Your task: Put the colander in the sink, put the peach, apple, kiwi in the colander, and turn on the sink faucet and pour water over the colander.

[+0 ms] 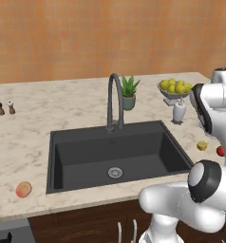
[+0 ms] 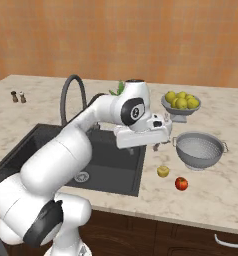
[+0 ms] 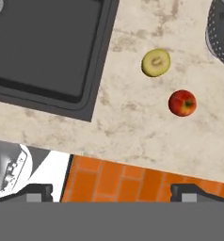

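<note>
The silver perforated colander (image 2: 200, 149) stands empty on the counter right of the black sink (image 2: 116, 167); its rim (image 3: 222, 28) shows in the hand view. In front of it lie the kiwi (image 2: 163, 171) and the red apple (image 2: 181, 183), both loose on the marble. The peach (image 1: 23, 189) rests on the counter left of the sink (image 1: 62, 166). The dark gooseneck faucet (image 1: 114, 102) arches over the basin with no water running. My gripper (image 2: 143, 148) hangs open and empty above the counter's front edge, left of the colander. Below it lie the kiwi (image 3: 156, 62) and apple (image 3: 182, 102).
A grey footed bowl of yellow-green fruits (image 2: 181, 105) and a white bottle (image 1: 179, 111) stand behind the colander. A potted plant (image 1: 129, 92) sits behind the faucet. Two small shakers (image 1: 5, 108) stand at the far left. The counter's front edge runs just beyond the apple.
</note>
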